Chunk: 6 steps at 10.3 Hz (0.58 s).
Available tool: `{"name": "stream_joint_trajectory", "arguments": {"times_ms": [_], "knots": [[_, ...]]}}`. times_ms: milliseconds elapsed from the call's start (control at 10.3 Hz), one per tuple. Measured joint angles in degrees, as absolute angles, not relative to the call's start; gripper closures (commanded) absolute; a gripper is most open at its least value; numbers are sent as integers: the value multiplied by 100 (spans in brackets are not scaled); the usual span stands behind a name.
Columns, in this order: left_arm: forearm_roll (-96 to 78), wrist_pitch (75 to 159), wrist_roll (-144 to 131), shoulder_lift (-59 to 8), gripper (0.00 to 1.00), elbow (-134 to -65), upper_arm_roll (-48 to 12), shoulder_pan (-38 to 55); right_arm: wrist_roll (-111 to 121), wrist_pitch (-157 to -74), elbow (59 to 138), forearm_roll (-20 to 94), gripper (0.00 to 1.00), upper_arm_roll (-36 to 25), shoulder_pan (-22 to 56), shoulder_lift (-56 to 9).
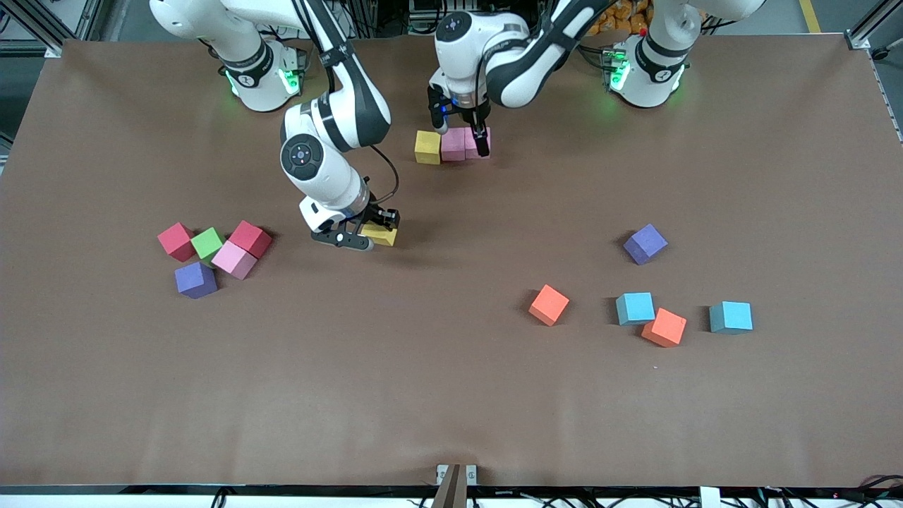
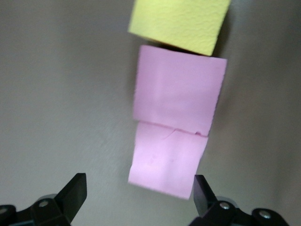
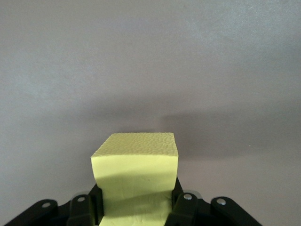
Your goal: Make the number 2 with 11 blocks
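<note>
We see the right gripper (image 1: 374, 233), low near the middle of the tabletop (image 1: 451, 409), its fingers pinching a yellow block (image 3: 135, 176) on two opposite flat faces; in the right wrist view the foam bulges and creases between the pads, so we judge these cubes soft, very light and easily squashed, best taken squarely across parallel faces with only modest squeeze. The matte surface should resist slipping, but a skewed grip would likely twist a cube as it is set down. The left gripper (image 1: 460, 130) hovers low over the start of the number 2, close to the tabletop edge where the robot bases stand, its fingers (image 2: 70, 195) spread wide on either side of the end pink block (image 2: 167, 160). That row reads yellow cube (image 1: 427, 147), pink cube (image 1: 453, 144), pink cube, touching in a line, though slightly uneven in the left wrist view. Loose blocks wait elsewhere: a red, green, pink and purple cluster (image 1: 211, 250) toward the right arm's end, and purple (image 1: 645, 244), orange (image 1: 549, 304), light blue (image 1: 635, 308), orange (image 1: 664, 327) and light blue (image 1: 731, 317) cubes toward the left arm's end, nearer the front camera.
</note>
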<state>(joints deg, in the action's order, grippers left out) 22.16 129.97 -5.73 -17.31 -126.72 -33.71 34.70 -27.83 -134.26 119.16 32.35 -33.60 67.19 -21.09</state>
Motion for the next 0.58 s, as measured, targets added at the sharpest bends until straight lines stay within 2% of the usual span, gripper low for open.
{"name": "stream_joint_trajectory", "arguments": {"times_ms": [292,584], "knots": [[1560,12154,-800,-987,0,-12440,-3412,3415,-3083,-13430,11705,3235,67,-3266,6722,-2114],[878,11507,-796,-55,0,-12298,-3359,2593,-3134,-13447,11585,3234,67,-3208,6752,-2130]]}}
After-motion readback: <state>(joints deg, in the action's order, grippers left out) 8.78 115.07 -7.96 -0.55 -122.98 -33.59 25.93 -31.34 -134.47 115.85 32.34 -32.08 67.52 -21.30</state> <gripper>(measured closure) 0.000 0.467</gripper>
